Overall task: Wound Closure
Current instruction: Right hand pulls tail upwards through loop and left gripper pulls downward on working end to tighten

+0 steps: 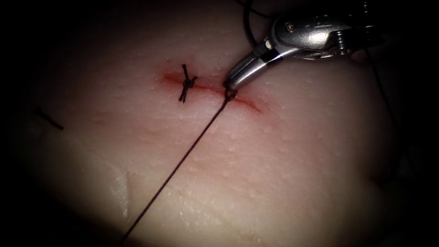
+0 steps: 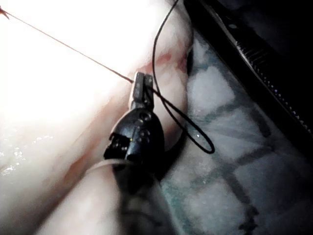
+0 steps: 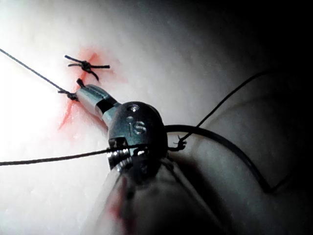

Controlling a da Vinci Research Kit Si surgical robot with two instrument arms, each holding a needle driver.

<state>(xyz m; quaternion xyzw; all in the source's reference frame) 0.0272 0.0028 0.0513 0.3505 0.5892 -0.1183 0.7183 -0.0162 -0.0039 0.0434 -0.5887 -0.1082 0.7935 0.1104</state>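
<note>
While the right tool (image 1: 231, 84) is pressed together on a short thread end at the new knot (image 1: 229, 93) on the cut (image 1: 247, 104), the long thread (image 1: 183, 158) is stretched taut away from this knot toward the left tool (image 2: 142, 90), which pinches it. No needle is seen near the knot.

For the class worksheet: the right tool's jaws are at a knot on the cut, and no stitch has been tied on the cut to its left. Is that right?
Not quite. One stitch is already tied across the cut, left of the right tool, as the endoscope view shows. The rest holds: that tool's jaws are at a knot on the cut, with thread running from it.
</note>
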